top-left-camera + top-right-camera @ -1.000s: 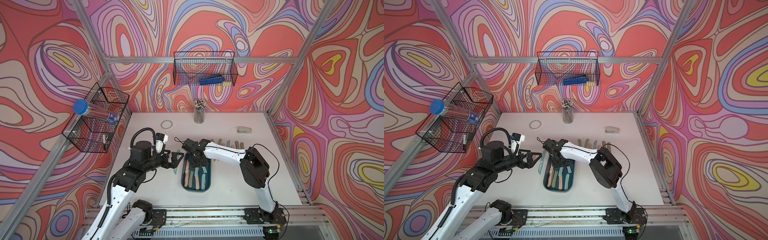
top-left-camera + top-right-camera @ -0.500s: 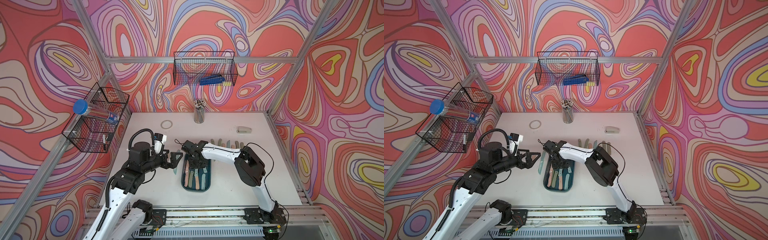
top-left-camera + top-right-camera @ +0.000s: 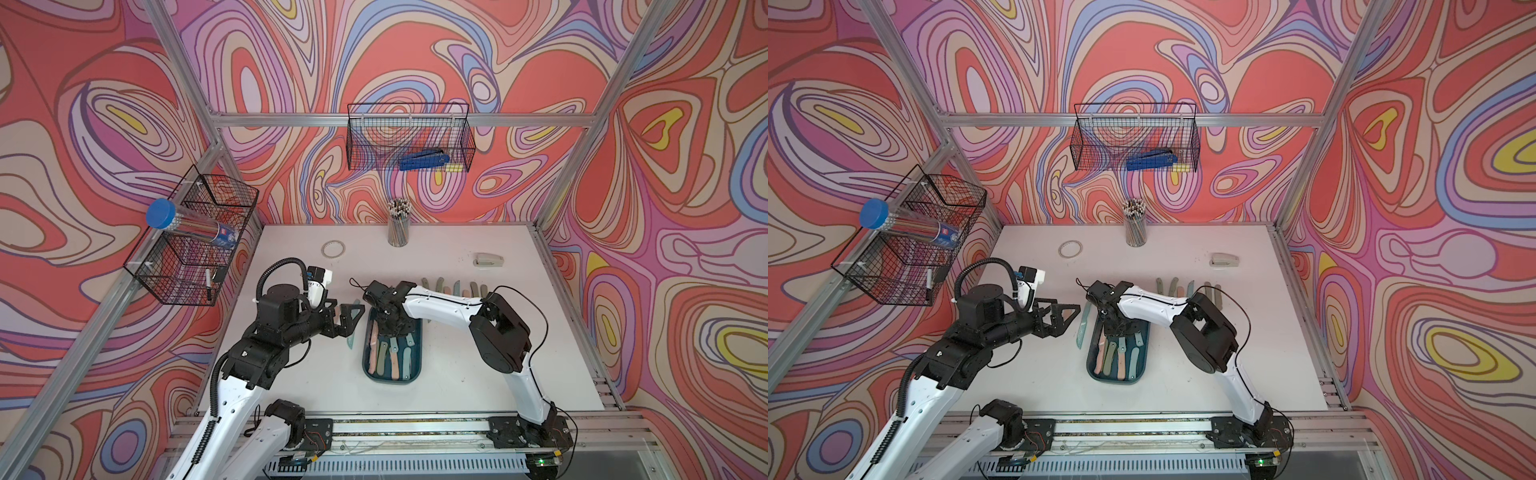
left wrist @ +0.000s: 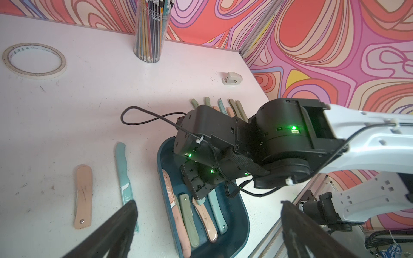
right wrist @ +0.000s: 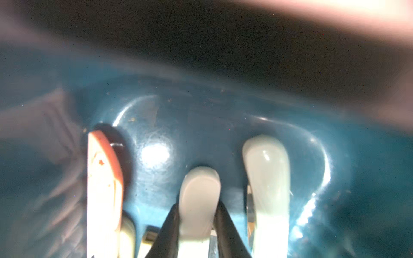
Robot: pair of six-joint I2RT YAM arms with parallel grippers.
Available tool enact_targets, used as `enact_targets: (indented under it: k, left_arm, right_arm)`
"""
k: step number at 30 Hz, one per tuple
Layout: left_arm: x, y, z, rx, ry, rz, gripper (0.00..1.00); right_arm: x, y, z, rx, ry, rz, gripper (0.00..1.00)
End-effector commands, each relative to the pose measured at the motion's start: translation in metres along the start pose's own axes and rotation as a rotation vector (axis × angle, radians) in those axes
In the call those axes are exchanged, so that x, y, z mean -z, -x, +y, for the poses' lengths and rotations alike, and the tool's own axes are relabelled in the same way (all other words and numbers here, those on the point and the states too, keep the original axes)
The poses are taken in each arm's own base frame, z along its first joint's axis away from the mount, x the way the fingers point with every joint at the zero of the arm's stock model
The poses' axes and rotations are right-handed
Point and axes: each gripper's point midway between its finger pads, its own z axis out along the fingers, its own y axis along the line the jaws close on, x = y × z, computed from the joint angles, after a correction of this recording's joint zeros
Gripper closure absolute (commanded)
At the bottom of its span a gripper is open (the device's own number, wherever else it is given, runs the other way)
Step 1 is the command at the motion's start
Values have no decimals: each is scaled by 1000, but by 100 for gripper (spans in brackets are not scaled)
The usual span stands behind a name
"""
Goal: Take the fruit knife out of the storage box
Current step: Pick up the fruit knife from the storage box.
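right gripper (image 5: 197, 207) | seemingly pinching fruit knife (image 5: 199, 185) | inside storage box (image 5: 201, 125)

Tape roll (image 3: 333, 249), pencil cup (image 3: 398, 228), pale stapler (image 3: 489, 261)

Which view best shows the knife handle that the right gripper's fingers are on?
The right wrist view: the pale knife handle is central inside the storage box, with dark fingers pressed on both its sides. In both top views the right gripper covers it. The left wrist view shows that gripper's body blocking the grasp.
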Motion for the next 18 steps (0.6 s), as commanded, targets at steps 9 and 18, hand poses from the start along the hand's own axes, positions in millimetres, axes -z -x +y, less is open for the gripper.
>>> enact_targets:
  k: [9, 18]
  left_arm:
    - [0, 1, -8, -23, -41, -11, 0]
    - [-3, -1, -11, -18, -70, 8, 0]
  right_arm:
    - [63, 32, -5, -7, 18, -154, 79]
    - [133, 77, -93, -106, -32, -309, 79]
